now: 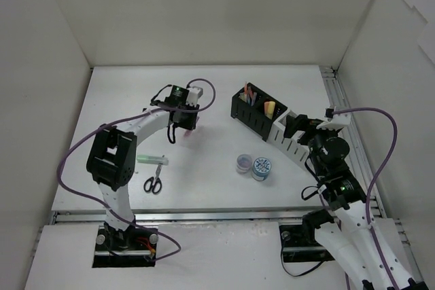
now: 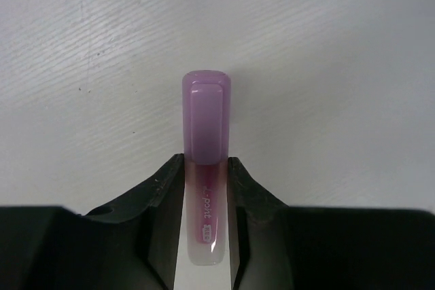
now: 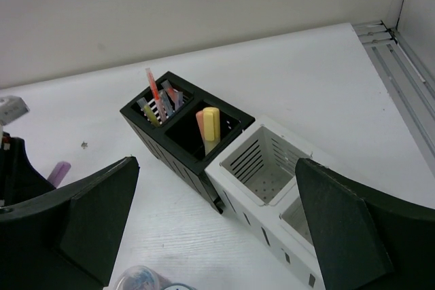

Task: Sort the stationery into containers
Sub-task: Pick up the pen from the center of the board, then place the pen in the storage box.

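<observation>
At the white worktop's [image 1: 122, 100] far middle, the left claw [image 2: 206, 164] pinches a purple-capped plastic highlighter [image 2: 206, 113]. Better lift it straight, then swing right to the black slotted organizer [image 1: 253, 117]. The right claw [image 3: 216, 163] gapes empty.

Bright, diffuse light from above fills all 3 views. Soft, faint shadows lie on the matte white worktop [image 1: 224, 93]. Focus is sharp on the translucent purple highlighter [image 2: 206, 127].

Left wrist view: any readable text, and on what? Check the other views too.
"point", running along the barrel of the purple-capped highlighter held in the left gripper.
Small dark mark below it: too blurred to read.
Round tubs, top view: print too small to read.
</observation>
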Robot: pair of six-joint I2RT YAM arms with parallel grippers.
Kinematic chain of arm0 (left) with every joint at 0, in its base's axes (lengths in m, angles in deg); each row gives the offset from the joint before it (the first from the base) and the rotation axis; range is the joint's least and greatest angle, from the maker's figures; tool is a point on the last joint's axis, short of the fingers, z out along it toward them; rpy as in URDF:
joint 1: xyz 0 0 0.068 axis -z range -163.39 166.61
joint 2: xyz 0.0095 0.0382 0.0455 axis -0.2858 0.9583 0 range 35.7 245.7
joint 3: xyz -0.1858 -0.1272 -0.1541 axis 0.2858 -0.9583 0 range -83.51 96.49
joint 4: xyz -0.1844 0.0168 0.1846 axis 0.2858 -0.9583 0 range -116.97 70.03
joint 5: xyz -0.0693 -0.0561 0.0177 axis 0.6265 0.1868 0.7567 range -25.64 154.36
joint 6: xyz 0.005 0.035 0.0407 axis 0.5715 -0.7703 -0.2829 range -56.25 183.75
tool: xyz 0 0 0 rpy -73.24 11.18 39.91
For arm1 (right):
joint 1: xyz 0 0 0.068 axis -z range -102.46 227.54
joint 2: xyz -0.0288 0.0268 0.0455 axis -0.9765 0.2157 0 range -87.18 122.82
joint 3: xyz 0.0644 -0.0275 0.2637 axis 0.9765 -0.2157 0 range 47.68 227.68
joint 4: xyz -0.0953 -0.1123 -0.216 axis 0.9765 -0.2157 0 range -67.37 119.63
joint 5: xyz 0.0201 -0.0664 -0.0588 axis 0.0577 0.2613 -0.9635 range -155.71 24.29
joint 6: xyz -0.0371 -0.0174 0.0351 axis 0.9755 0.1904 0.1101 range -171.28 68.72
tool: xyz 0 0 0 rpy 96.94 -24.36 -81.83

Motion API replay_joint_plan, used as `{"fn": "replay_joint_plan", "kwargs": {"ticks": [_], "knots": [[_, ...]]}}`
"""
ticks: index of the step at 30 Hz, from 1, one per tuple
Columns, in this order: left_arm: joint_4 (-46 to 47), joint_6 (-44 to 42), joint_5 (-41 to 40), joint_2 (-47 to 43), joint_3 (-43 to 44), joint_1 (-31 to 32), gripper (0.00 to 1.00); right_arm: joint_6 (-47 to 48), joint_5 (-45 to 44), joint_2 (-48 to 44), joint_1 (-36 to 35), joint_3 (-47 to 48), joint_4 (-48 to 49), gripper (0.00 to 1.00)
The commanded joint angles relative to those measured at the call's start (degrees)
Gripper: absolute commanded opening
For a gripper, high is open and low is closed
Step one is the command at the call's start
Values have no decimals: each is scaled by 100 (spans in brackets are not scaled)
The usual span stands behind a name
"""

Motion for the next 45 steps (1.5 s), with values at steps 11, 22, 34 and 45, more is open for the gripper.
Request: {"fn": "replay_joint_plan", "kwargs": {"ticks": [11, 22, 34, 45], "knots": [[2193, 564, 1334, -757, 1445, 1012, 0, -517, -940, -1525, -21, -534, -318, 98], [3687, 1233, 1107, 1009, 3510, 1900, 6, -641, -1433, -2237, 23, -727, -784, 98], [4600, 1215, 18, 1530, 3232, 2252, 11, -649, -1450, -2053, 23, -736, -811, 98], [4751, 1049, -239, 1073, 2607, 2358, 69, -579, -1327, -1947, 23, -675, -811, 98]]}}
